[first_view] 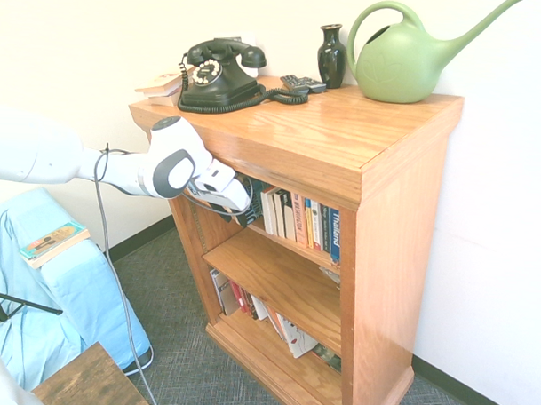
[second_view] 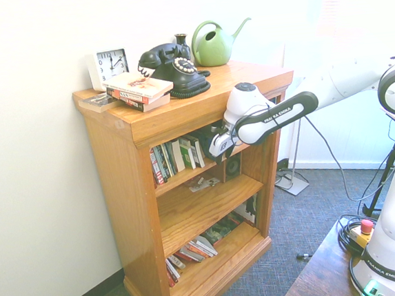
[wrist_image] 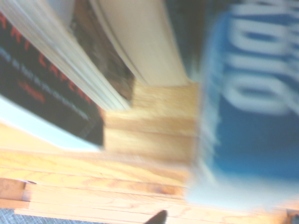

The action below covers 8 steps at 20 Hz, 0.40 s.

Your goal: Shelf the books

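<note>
Claw (second_view: pixel 214 145), spread unclear, at upper shelf (second_view: pixel 186 177) beside upright books (second_view: pixel 177 156), under black telephone (second_view: pixel 173 67).

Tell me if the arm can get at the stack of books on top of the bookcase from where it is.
Probably yes: the book stack lies uncovered on the bookcase top; the tool sits under the overhang and must back out first.

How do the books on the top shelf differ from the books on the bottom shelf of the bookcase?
The books on the top shelf stand nearly upright, spines facing out, in a tight row. The books on the bottom shelf lean strongly or lie almost flat, loosely spread. The top row sits beside the robot's tool; the bottom ones are far below it. Both groups are paperbacks inside the same wooden bookcase.
</note>
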### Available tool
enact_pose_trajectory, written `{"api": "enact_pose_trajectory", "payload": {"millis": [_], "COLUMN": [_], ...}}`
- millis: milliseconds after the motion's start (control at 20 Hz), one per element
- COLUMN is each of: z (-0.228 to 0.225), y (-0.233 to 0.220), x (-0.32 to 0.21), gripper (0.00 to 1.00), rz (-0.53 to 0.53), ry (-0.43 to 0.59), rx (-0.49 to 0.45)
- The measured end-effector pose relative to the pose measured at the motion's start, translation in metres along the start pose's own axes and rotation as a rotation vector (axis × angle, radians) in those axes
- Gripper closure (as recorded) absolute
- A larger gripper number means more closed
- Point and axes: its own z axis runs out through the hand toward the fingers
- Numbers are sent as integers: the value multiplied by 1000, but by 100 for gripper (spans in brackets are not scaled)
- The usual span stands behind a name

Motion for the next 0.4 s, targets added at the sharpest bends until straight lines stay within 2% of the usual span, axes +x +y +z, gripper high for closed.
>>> {"api": "enact_pose_trajectory", "payload": {"millis": [400], "z": [-30], "y": [79], "x": [-60], "gripper": [0], "rz": [-20], "ry": [6], "rx": [-18]}}
